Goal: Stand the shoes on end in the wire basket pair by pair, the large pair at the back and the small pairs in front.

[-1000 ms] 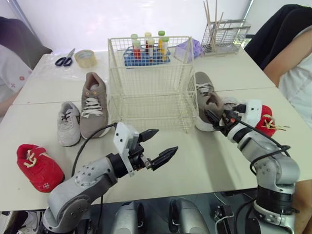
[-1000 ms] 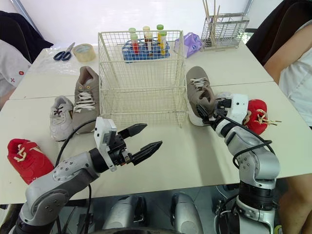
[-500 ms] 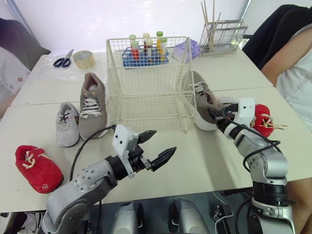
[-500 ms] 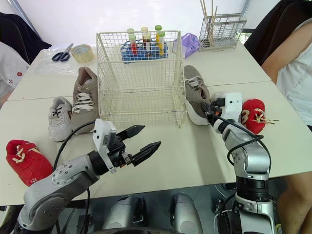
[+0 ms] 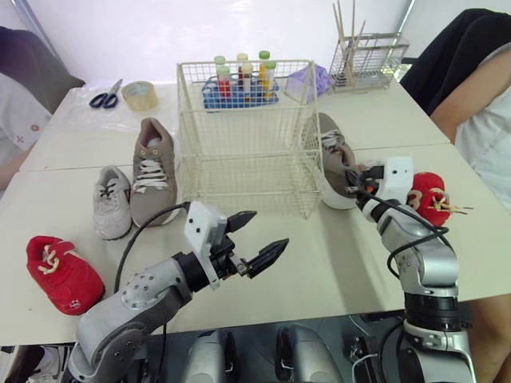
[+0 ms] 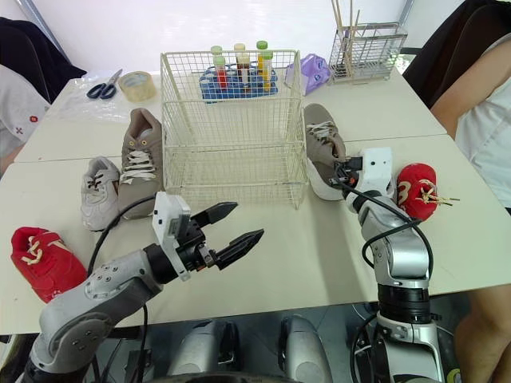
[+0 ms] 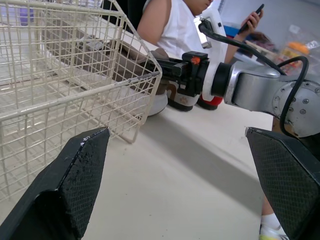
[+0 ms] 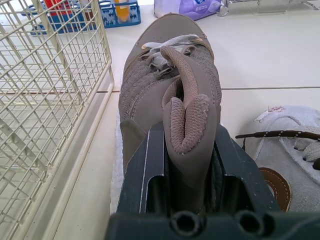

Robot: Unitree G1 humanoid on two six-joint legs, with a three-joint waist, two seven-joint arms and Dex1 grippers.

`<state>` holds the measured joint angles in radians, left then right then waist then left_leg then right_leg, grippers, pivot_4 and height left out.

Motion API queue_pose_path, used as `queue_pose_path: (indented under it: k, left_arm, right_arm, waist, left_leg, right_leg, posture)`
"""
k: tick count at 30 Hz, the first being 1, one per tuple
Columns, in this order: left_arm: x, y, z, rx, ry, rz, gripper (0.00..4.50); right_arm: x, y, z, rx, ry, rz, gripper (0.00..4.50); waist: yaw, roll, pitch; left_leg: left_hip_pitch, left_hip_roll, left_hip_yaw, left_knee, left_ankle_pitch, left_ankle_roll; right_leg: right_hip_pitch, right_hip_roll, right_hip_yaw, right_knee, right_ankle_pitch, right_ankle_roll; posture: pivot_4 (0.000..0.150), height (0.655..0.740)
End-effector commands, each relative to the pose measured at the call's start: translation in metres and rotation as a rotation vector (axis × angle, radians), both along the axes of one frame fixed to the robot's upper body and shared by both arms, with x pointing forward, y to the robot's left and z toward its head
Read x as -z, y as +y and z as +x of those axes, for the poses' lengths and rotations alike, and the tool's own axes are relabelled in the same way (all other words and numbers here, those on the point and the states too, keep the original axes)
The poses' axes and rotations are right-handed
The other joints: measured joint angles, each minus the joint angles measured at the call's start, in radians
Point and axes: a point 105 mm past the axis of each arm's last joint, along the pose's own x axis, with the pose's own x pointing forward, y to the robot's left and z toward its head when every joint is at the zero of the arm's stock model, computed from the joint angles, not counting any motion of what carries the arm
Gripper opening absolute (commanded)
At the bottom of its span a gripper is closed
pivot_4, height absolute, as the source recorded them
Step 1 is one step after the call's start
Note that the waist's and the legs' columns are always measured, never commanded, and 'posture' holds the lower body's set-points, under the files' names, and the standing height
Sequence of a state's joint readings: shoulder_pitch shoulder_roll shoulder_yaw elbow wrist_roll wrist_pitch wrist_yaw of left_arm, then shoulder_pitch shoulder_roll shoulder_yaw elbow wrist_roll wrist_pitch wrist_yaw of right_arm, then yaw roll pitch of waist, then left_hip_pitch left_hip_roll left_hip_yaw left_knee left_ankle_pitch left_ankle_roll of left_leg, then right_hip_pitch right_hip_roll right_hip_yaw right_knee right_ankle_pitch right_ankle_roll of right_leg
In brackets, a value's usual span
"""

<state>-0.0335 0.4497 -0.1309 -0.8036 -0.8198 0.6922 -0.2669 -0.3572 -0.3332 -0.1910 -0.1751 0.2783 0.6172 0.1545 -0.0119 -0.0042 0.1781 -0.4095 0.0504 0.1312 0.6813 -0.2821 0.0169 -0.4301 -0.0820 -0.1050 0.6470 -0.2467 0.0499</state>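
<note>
The cream wire basket (image 5: 243, 136) stands mid-table with no shoes in it. To its left lie a large taupe shoe (image 5: 153, 169), a small grey shoe (image 5: 111, 201) and a small red shoe (image 5: 62, 271). On its right lies the other large taupe shoe (image 5: 335, 163); my right gripper (image 5: 355, 182) is shut on its heel collar (image 8: 187, 125). Beside that are a small grey shoe (image 8: 285, 150) and a small red shoe (image 5: 431, 199). My left gripper (image 5: 259, 239) hovers open over the table's front, holding nothing.
Behind the basket stands a blue rack of tubes (image 5: 239, 84). Scissors (image 5: 105, 97) and a tape roll (image 5: 140, 96) lie at the back left, a purple pouch (image 5: 307, 80) and a metal rack with sticks (image 5: 367, 56) at the back right. People sit at both table ends.
My right gripper has gone from open to shut on the taupe shoe's heel. The left arm has stayed put; the camera view shifted slightly.
</note>
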Motion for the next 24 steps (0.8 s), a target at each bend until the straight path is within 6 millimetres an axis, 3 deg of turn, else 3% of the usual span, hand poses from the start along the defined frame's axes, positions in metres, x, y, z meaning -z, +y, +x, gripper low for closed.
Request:
queue_pose_path:
  k: [1, 4, 7, 13, 18, 21, 24]
  left_arm:
    - [-0.006, 0.003, -0.003, 0.010, -0.015, -0.020, 4.50]
    - [-0.005, 0.002, -0.009, 0.053, 0.009, -0.028, 4.50]
    - [-0.007, 0.005, -0.012, 0.071, 0.027, -0.043, 4.50]
    - [-0.001, 0.010, -0.020, 0.144, 0.068, 0.018, 4.50]
    - [-0.013, 0.016, -0.026, 0.182, 0.070, -0.009, 4.50]
    - [-0.026, 0.022, -0.027, 0.173, 0.067, -0.069, 4.50]
    - [-0.046, 0.032, -0.029, 0.172, 0.063, -0.159, 4.50]
  right_arm:
    - [-0.030, -0.003, 0.001, 0.029, -0.122, -0.002, 0.76]
    - [-0.057, -0.009, 0.011, 0.089, -0.219, 0.019, 0.76]
    - [-0.072, -0.010, 0.017, 0.114, -0.265, 0.034, 0.76]
    - [-0.115, 0.001, 0.022, 0.078, -0.371, 0.115, 0.76]
    - [-0.159, -0.005, 0.024, 0.088, -0.500, 0.080, 0.76]
    - [-0.177, -0.016, 0.028, 0.107, -0.541, 0.071, 0.76]
    - [-0.214, -0.038, 0.028, 0.172, -0.637, 0.050, 0.76]
  waist:
    - [0.000, 0.000, 0.000]
    - [-0.004, 0.002, 0.002]
    - [-0.002, 0.005, 0.004]
    - [-0.002, 0.005, 0.004]
    - [-0.002, 0.005, 0.004]
    - [-0.001, 0.005, 0.005]
    - [-0.003, 0.006, 0.005]
  left_leg:
    - [0.000, 0.000, 0.000, 0.000, 0.000, 0.000]
    - [0.000, 0.000, 0.000, 0.000, 0.000, 0.000]
    - [-0.002, 0.000, 0.001, 0.000, 0.000, 0.000]
    - [-0.003, 0.000, 0.001, -0.002, 0.000, 0.000]
    - [-0.003, 0.000, 0.002, -0.002, 0.000, 0.000]
    - [-0.003, 0.000, 0.002, -0.002, 0.000, 0.000]
    - [-0.003, 0.000, 0.002, -0.002, 0.001, -0.002]
  right_leg:
    - [0.000, 0.000, 0.000, 0.000, 0.000, 0.000]
    - [-0.001, 0.000, 0.000, 0.000, 0.000, 0.000]
    - [-0.003, 0.000, 0.001, 0.000, 0.000, 0.000]
    - [-0.004, 0.000, 0.000, 0.001, 0.000, 0.000]
    - [-0.004, 0.000, 0.000, 0.000, 0.000, 0.000]
    - [-0.004, -0.001, 0.000, 0.000, 0.000, 0.000]
    - [-0.004, -0.001, 0.001, 0.000, 0.000, 0.001]
  posture:
    - [0.150, 0.7400]
    - [0.150, 0.7400]
    - [0.150, 0.7400]
    - [0.150, 0.7400]
    - [0.150, 0.7400]
    - [0.150, 0.7400]
    - [0.150, 0.7400]
